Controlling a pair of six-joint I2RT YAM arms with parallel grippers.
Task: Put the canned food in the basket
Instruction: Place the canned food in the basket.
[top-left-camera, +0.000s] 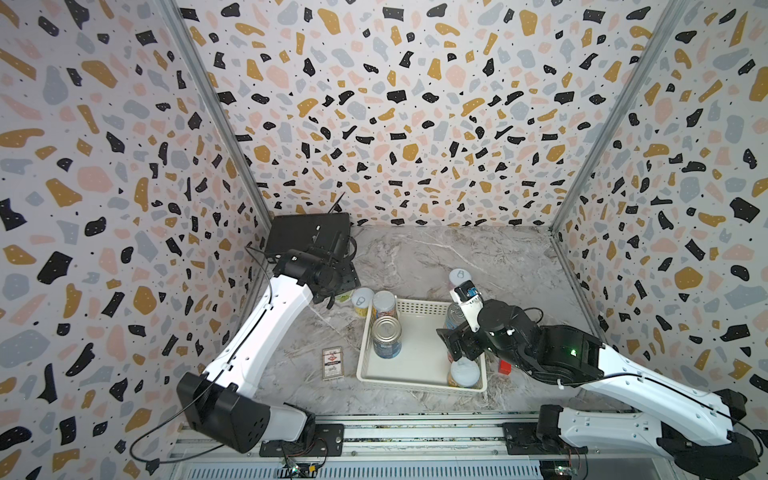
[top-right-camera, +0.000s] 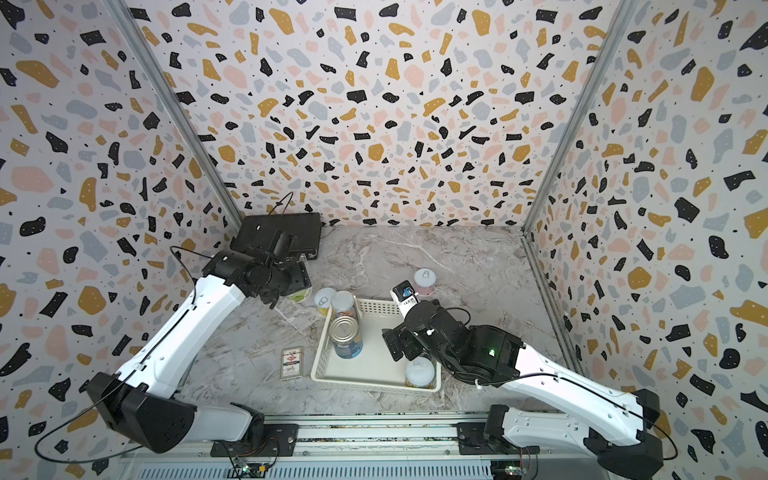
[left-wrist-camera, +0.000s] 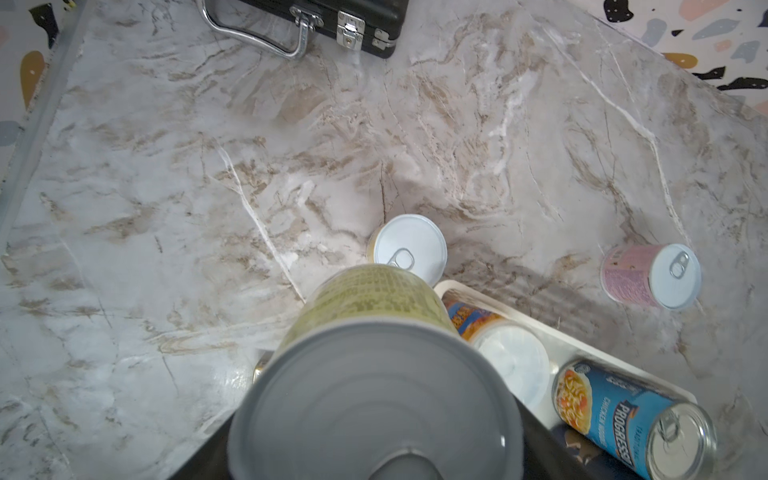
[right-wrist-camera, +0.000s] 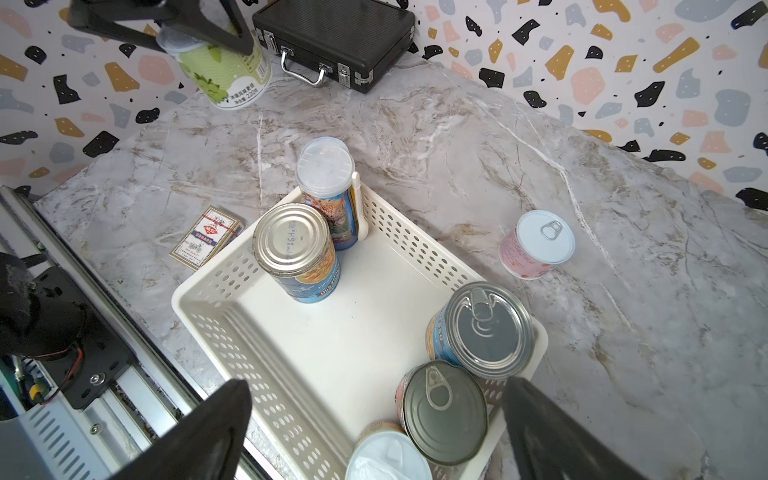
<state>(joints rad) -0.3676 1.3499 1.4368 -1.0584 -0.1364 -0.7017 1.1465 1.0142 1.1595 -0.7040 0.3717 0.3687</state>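
Note:
My left gripper (top-left-camera: 337, 291) is shut on a green-labelled can (right-wrist-camera: 224, 70) and holds it above the table, left of the basket (top-left-camera: 365, 345); the can (left-wrist-camera: 374, 374) covers the lower middle of the left wrist view. The white basket (right-wrist-camera: 232, 332) holds several upright cans: a blue silver-topped one (top-left-camera: 387, 336) and a tall white-lidded one (top-left-camera: 384, 305) on its left, three more (right-wrist-camera: 442, 411) along its right side. My right gripper (right-wrist-camera: 374, 415) hangs open over those, gripping nothing. A yellow can (top-left-camera: 362, 301) and a pink can (top-left-camera: 459, 277) stand on the table outside the basket.
A black briefcase (top-left-camera: 309, 237) lies at the back left corner. A printed card box (top-left-camera: 332, 363) lies flat left of the basket, and a small red block (top-left-camera: 505, 367) sits to the basket's right beside my right arm. Patterned walls enclose three sides.

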